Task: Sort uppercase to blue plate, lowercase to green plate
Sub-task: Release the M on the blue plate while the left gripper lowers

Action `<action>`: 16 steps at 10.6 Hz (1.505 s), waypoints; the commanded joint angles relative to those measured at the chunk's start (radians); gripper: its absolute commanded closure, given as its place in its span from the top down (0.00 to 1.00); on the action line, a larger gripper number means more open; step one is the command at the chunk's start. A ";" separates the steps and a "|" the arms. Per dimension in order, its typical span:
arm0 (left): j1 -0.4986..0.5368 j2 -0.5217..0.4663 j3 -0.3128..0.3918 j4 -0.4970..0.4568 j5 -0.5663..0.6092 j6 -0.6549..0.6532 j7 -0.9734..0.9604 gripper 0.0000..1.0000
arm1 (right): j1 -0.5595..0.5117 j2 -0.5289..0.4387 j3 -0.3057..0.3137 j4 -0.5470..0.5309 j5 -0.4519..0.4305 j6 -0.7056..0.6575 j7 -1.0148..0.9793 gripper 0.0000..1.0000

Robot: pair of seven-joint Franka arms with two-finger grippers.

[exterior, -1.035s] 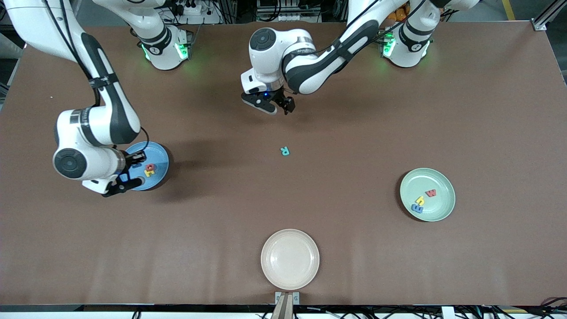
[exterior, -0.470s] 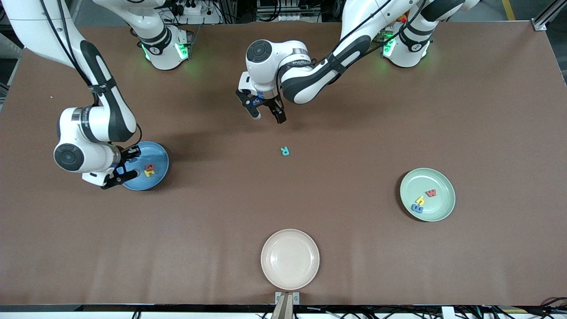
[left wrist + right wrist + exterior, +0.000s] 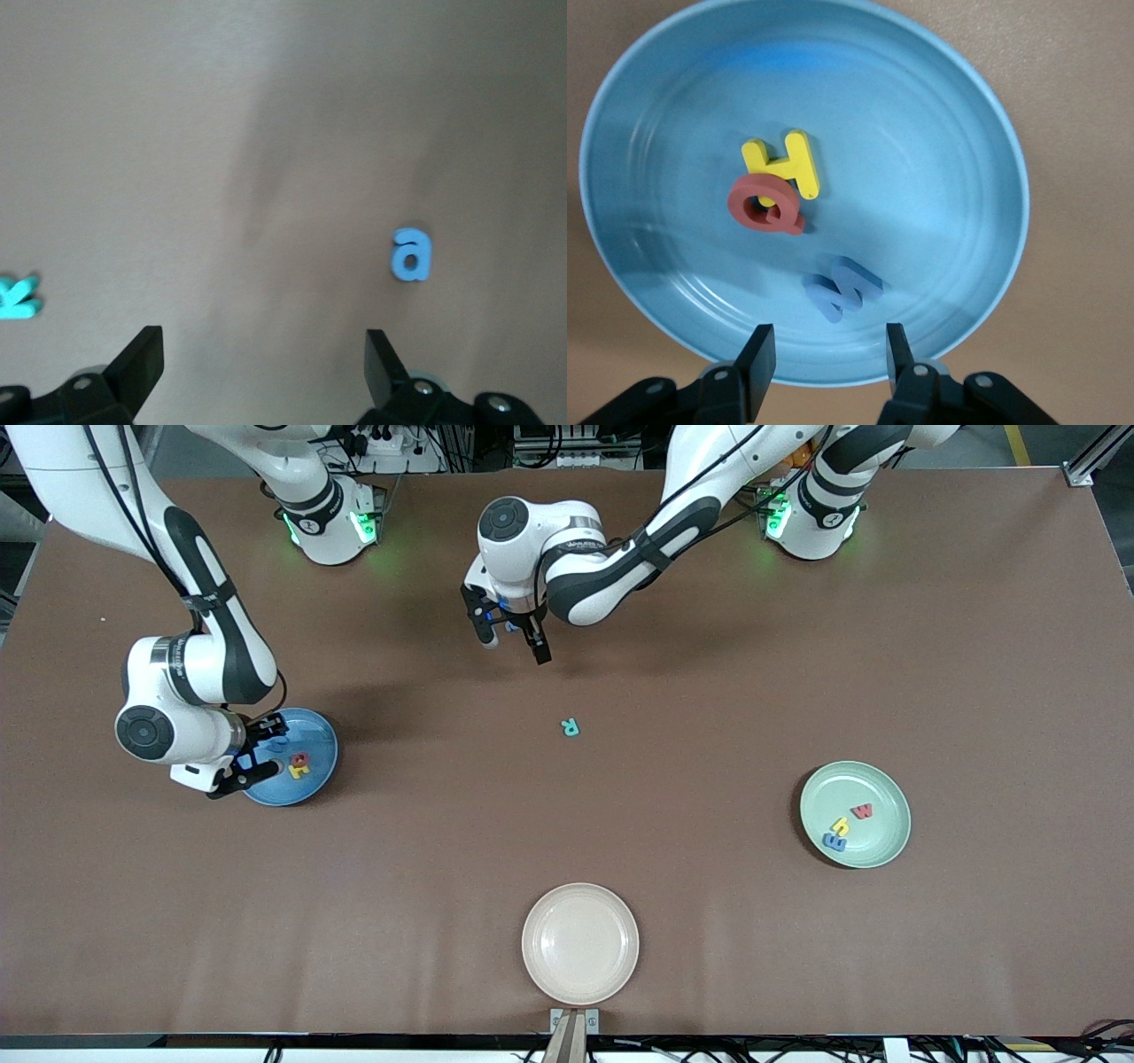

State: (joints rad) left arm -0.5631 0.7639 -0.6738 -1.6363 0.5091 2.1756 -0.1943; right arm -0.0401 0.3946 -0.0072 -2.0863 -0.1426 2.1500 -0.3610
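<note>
My right gripper [image 3: 824, 363] hangs over the rim of the blue plate [image 3: 321, 731] near the right arm's end of the table, fingers parted and empty; blue M [image 3: 843, 289], red Q [image 3: 764, 205] and yellow H [image 3: 784, 163] lie inside. My left gripper [image 3: 511, 636] hovers wide open over the table's middle above the small blue a [image 3: 411, 255], the teal R [image 3: 570, 727] nearby. The green plate [image 3: 877, 784] holds three lowercase letters [image 3: 846, 825].

High front camera; right wrist camera shares blue plate [image 3: 992, 133].
</note>
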 commanded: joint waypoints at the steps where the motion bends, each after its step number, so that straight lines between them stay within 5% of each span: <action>1: -0.085 0.028 0.070 0.035 0.022 0.041 0.019 1.00 | -0.018 -0.057 0.010 -0.023 0.001 -0.007 -0.006 0.59; 5: -0.155 0.095 0.102 0.110 0.016 0.050 0.021 1.00 | -0.015 -0.085 0.010 0.040 0.006 -0.062 0.014 0.68; 16: -0.187 0.103 0.102 0.104 0.011 0.050 -0.010 1.00 | 0.035 -0.099 0.036 0.399 0.011 -0.453 0.158 0.71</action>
State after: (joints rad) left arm -0.7388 0.8553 -0.5805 -1.5514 0.5095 2.2267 -0.1882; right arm -0.0159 0.3006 0.0266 -1.7381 -0.1402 1.7603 -0.2330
